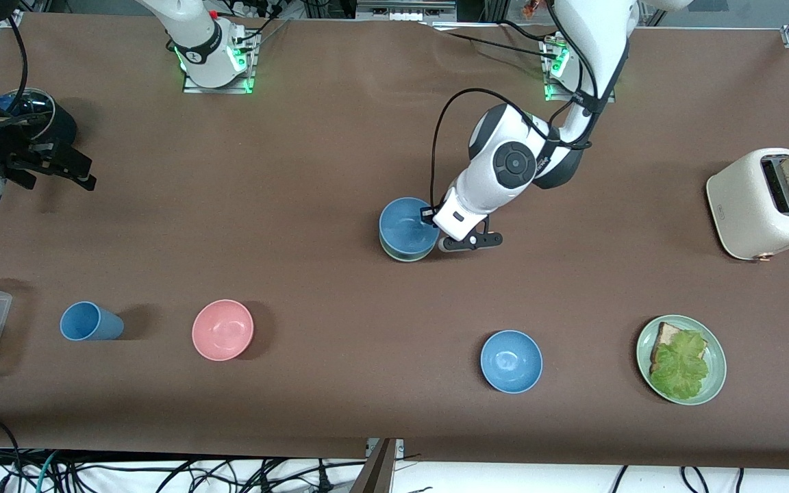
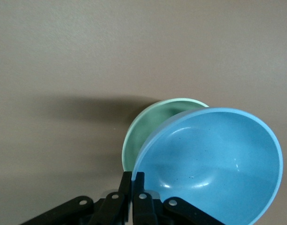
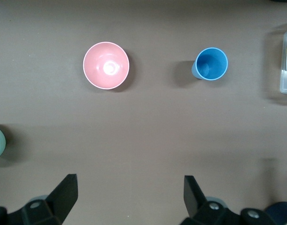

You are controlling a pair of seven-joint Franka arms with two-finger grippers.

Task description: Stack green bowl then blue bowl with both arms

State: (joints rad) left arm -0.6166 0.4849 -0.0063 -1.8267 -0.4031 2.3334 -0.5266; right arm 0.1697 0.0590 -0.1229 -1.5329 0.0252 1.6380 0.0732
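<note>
— Two bowls together at mid-table?
— Yes; the blue bowl [image 1: 408, 223] sits tilted over the green bowl [image 1: 405, 256]; the left gripper [image 2: 132, 180] pinches the blue bowl's rim, fingers closed on it.
— And the right gripper [image 3: 129, 192]?
— Waiting, fingers spread wide, above the table's right-arm end; pink bowl [image 3: 106, 65] and blue cup [image 3: 210, 64] below.

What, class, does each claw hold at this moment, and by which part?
The left claw is shut on the blue bowl, pinching its rim, over the green bowl. The right claw, waiting open at its end of the table, holds nothing.
</note>
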